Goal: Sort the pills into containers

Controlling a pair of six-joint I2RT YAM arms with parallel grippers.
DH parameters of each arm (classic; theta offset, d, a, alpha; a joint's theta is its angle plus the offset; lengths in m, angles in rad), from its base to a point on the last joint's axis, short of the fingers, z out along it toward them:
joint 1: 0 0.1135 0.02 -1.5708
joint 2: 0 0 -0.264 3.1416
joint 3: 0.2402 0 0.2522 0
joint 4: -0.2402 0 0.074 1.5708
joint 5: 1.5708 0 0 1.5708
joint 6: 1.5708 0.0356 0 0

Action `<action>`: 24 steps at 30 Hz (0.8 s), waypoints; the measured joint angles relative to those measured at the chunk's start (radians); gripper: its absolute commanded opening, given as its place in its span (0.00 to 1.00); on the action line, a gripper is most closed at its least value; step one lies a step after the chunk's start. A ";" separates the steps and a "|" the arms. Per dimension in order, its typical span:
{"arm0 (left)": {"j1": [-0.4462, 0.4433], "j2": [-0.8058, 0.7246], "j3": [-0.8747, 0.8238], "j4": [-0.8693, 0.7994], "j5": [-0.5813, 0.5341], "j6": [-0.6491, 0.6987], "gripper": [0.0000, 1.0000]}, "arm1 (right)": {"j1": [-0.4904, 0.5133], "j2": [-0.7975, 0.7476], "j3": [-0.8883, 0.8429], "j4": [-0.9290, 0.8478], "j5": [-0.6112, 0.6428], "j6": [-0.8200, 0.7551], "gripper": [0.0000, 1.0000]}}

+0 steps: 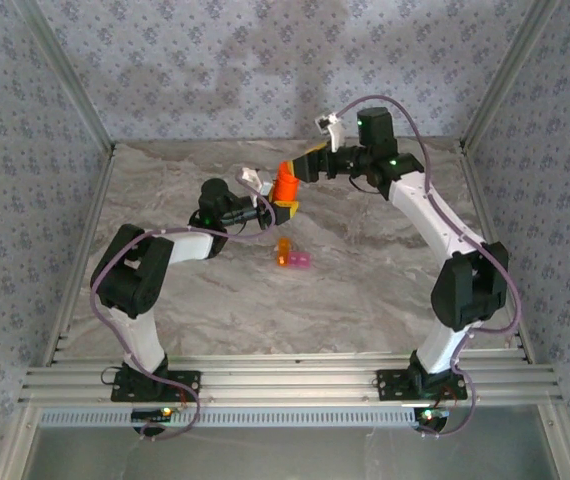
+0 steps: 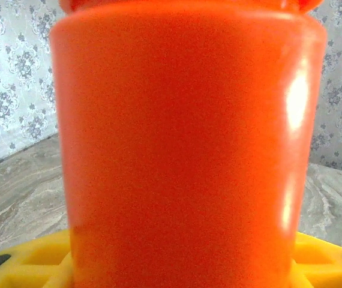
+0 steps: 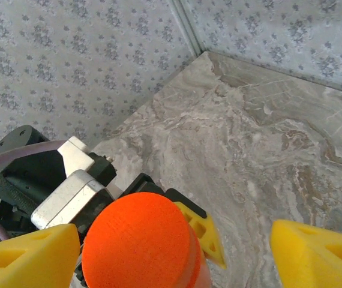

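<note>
At centre frame, we see the left gripper (image 1: 283, 208) clamping the orange bottle (image 1: 286, 184) upright, seemingly steadying it for the right gripper (image 3: 171, 255), spread wide either side of its cap (image 3: 138, 240); the containers (image 1: 294, 258) lie just below on the bench (image 1: 385, 290).

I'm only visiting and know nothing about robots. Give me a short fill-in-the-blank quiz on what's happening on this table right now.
1. The left gripper grips a tall bottle whose colour is ____.
2. The right gripper hangs over the bottle's cap with its jaws ____.
3. On the marble table lie two tiny joined containers, one orange and the other ____.

Missing words: orange; open; pink.
</note>
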 measured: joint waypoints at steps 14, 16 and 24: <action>0.000 0.000 0.002 -0.003 0.013 0.000 0.00 | 0.053 0.055 0.055 -0.043 -0.014 -0.040 0.70; 0.000 0.000 0.002 -0.003 0.013 0.000 0.00 | 0.054 0.061 0.057 -0.048 -0.014 -0.043 0.63; 0.000 0.000 0.002 -0.006 0.014 -0.008 0.00 | 0.058 0.064 0.060 -0.055 -0.014 -0.055 0.35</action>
